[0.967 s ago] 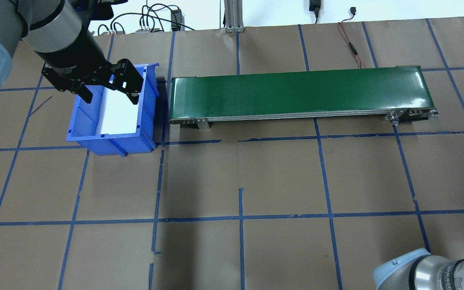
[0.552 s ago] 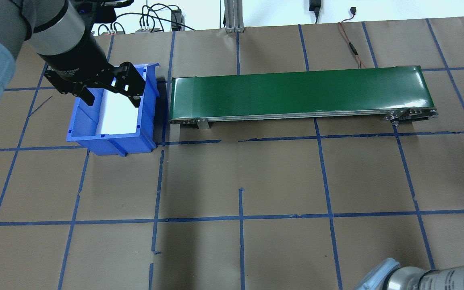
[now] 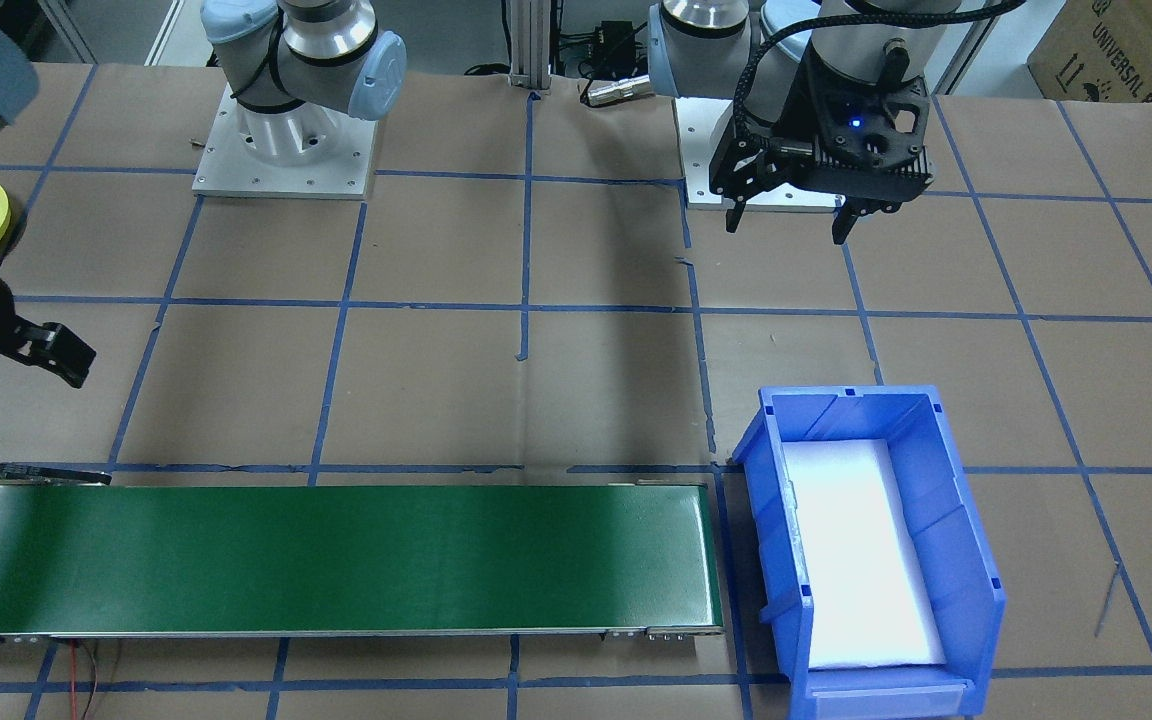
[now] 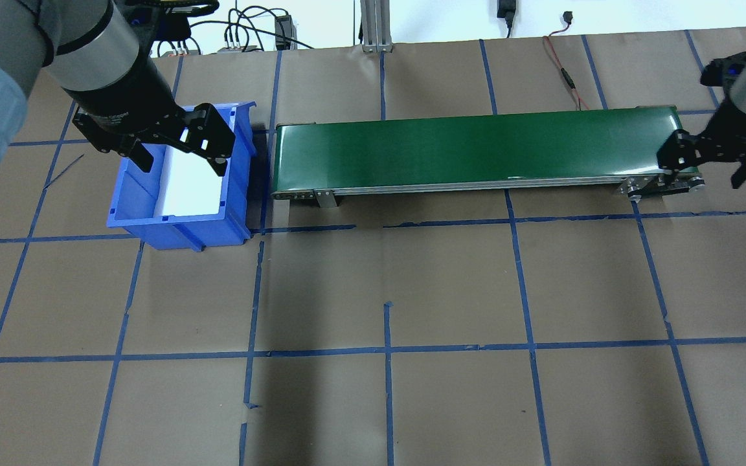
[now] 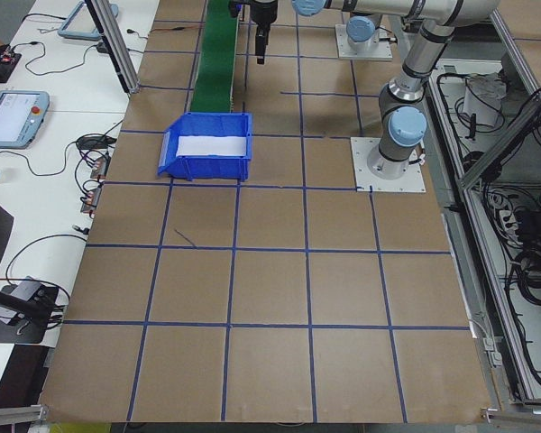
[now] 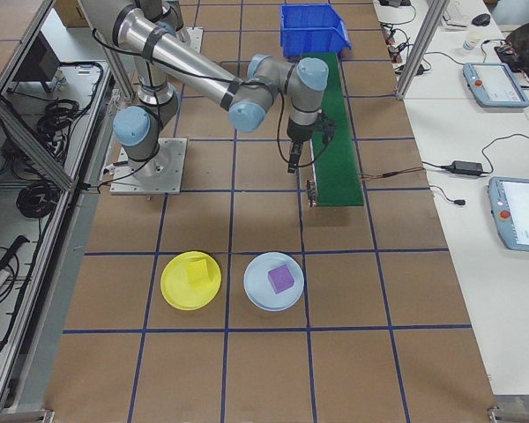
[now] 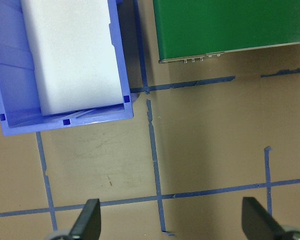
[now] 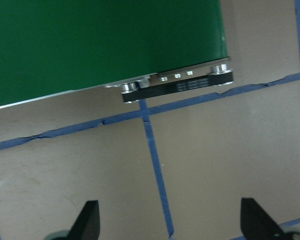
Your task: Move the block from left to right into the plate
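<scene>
Two arms up now: right gripper has swung in beside the belt's right end, fingers spread, nothing between them; likely staging to catch a block. Left gripper still hovers beside the blue bin, spread wide, empty. Conveyor bare. Yellow plate well behind the right arm, a yellow block already in it. Pale blue plate beside it holds a purple cube. Bin's white liner looks bare, though glare hides detail

Yellow plate, blue bin, green conveyor belt.
</scene>
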`<state>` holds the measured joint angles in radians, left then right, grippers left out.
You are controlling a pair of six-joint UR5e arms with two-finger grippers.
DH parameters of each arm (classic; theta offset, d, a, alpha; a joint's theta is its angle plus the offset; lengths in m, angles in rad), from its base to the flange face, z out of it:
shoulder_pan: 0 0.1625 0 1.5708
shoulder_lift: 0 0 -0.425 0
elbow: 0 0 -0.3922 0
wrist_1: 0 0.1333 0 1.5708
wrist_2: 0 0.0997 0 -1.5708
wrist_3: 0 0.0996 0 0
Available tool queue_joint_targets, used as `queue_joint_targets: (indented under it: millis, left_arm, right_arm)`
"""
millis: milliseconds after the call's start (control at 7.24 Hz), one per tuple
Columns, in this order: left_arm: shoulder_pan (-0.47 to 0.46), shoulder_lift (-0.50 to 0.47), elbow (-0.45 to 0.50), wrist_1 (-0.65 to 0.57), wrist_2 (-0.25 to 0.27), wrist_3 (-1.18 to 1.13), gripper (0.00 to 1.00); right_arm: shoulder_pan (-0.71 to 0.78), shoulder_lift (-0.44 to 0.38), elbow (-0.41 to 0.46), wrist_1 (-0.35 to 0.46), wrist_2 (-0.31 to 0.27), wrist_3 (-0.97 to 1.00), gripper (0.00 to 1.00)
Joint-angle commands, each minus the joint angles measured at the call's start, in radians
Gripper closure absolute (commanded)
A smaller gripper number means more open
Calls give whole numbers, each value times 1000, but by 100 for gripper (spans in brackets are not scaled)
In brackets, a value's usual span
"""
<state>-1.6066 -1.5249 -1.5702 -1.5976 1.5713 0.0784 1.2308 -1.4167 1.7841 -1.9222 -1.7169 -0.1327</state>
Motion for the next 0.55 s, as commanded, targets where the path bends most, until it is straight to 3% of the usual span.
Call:
queue_joint_targets:
  millis: [0, 414]
  left_arm:
    - [10, 0, 4, -1, -1, 4, 0]
    - [-6, -6, 7, 5, 1, 4, 0]
  right_arm:
    - [-64, 18, 6, -35, -64, -46, 0]
    - [-472, 10, 80, 15, -55, -447, 0]
